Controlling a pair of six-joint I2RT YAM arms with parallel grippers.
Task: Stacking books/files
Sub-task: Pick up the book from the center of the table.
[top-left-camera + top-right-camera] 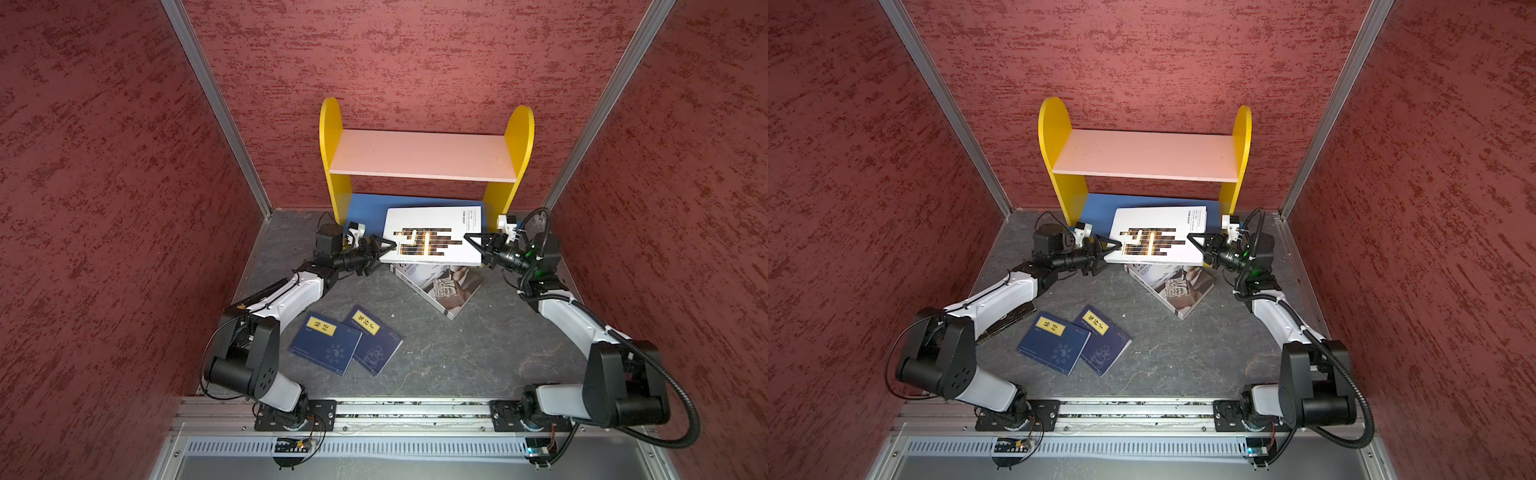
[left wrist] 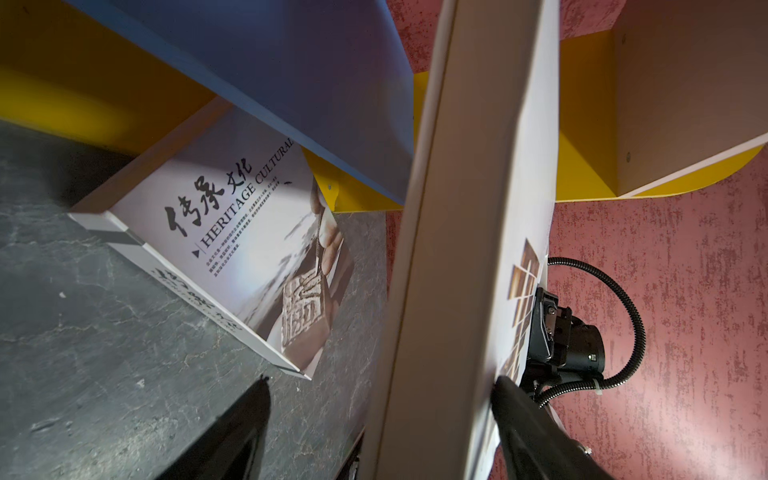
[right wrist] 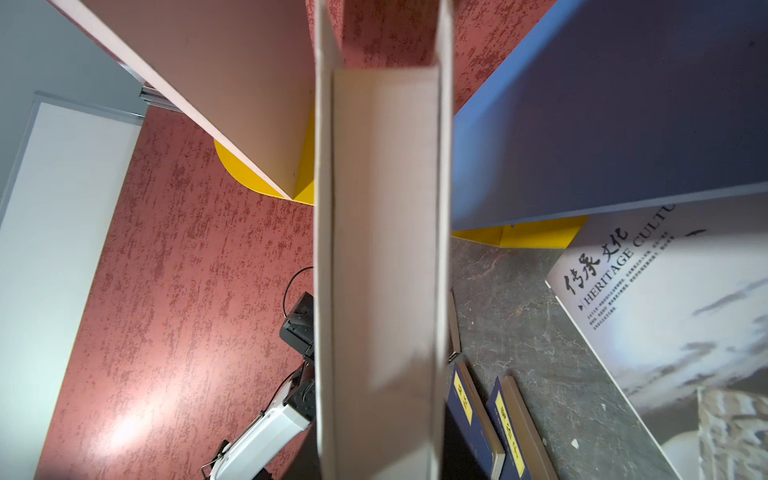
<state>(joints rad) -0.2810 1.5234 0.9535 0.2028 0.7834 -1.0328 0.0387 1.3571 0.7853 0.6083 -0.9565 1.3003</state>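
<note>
Nearest, along the bottom of both top views, runs the mounting rail (image 1: 415, 409). Just above it, lower centre, two navy books (image 1: 324, 345) lie overlapping on the table (image 1: 478, 353). (A black book (image 1: 1007, 326) peeks from under the left forearm in a top view.)

Mid-frame the grey book (image 1: 446, 293) lies flat. Over it the white book (image 1: 432, 232) hangs tilted, its far edge at the blue board (image 1: 365, 205) of the shelf (image 1: 332, 137). The right gripper (image 1: 473, 247) looks clenched on its right edge. The left gripper (image 1: 384, 253) straddles the opposite edge, released.

Only the left wrist view shows that slack: one of its fingers (image 2: 523, 419) touches the cover, and the other stands clear.

Carried from one side, so thick a book may sag or twist out and land askew. Its far edge could also catch the blue board.

The right wrist view shows the page block between its own fingers.
</note>
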